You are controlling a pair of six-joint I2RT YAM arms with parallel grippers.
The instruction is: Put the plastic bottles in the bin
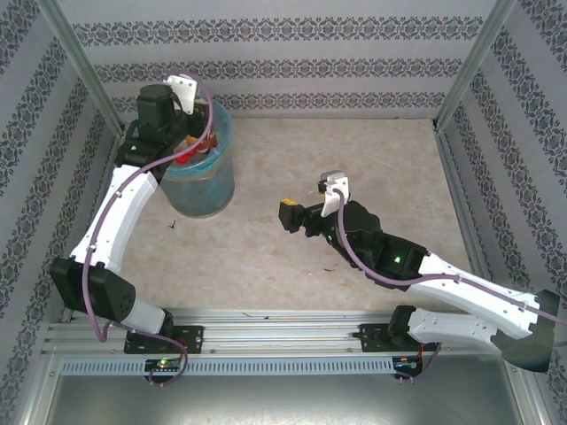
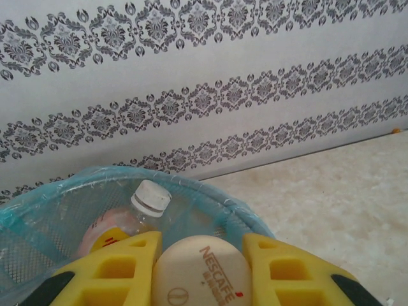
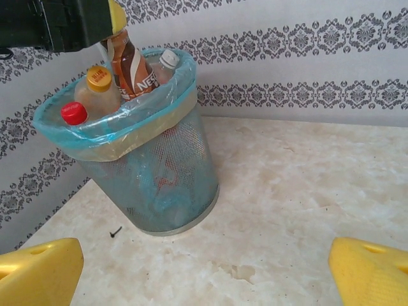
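Left fingers (image 2: pixel 108 268) flanking the cream end of a bottle (image 2: pixel 201 271) lettered NESCAFE, clamped on it, bottle upright in the blue-lined bin (image 3: pixel 159 185) among other bottles (image 3: pixel 95 95) capped red, orange, white, right fingers (image 3: pixel 38 268) spread wide, empty, over the surface (image 3: pixel 287 191)

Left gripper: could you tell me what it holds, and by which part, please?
The Nescafe bottle, between its fingers at the upper end, above the bin. Grip closed.
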